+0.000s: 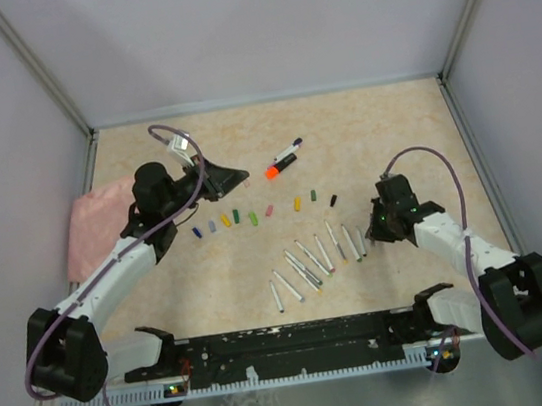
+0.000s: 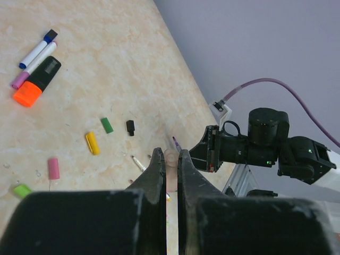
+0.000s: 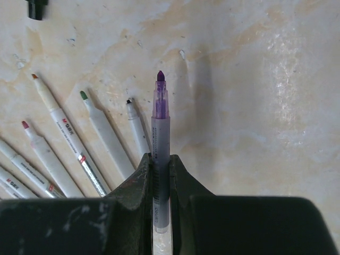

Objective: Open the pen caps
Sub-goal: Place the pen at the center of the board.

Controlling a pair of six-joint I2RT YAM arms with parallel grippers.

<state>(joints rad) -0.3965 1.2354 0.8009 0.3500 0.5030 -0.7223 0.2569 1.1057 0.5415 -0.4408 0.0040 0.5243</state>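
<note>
Purple-tipped pen clamped in right pincer, open tabletop rightward, left pincer gripping pale cap

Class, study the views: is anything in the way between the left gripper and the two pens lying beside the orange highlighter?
Nothing visible lies on the table between the left gripper and the two pens. However, its jaws are shut on a pale cap, so it would probably have to release that first.

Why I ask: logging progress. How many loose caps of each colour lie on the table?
Green caps: 3
Yellow caps: 2
Blue cap: 1
Purple cap: 1
Pink cap: 1
Black cap: 1
Total: 9
Not counted: the cap in the left gripper.
</note>
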